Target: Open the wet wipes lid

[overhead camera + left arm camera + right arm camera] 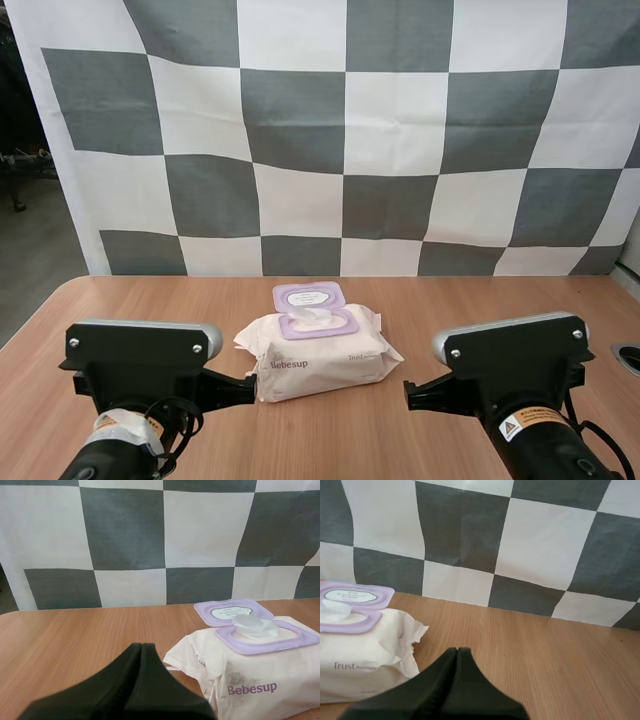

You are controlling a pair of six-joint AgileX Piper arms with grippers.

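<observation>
A pack of wet wipes [320, 355] lies mid-table [450, 300], its purple lid [309, 295] flipped back toward 12 o'clock, a wipe poking out. Left gripper [141, 647] at its 8 o'clock, right gripper [457, 652] at 4 o'clock, both closed and empty. The opening looks done, so the next move seems only to leave the pack alone.

I am counting one pack of wet wipes [318, 355] lying on one wooden table [330, 440]. The pack is carrying one purple lid [309, 296], and one white wipe [312, 317] is poking up through its single opening. I am working with two grippers, my left gripper [141, 646] and my right gripper [457, 651], each showing two black fingers [117, 680], making four in all. Two arms are showing in the high view, one left arm [140, 350] and one right arm [510, 350]. One round grey-rimmed fitting [630, 358] is sitting at the table's right edge.
</observation>
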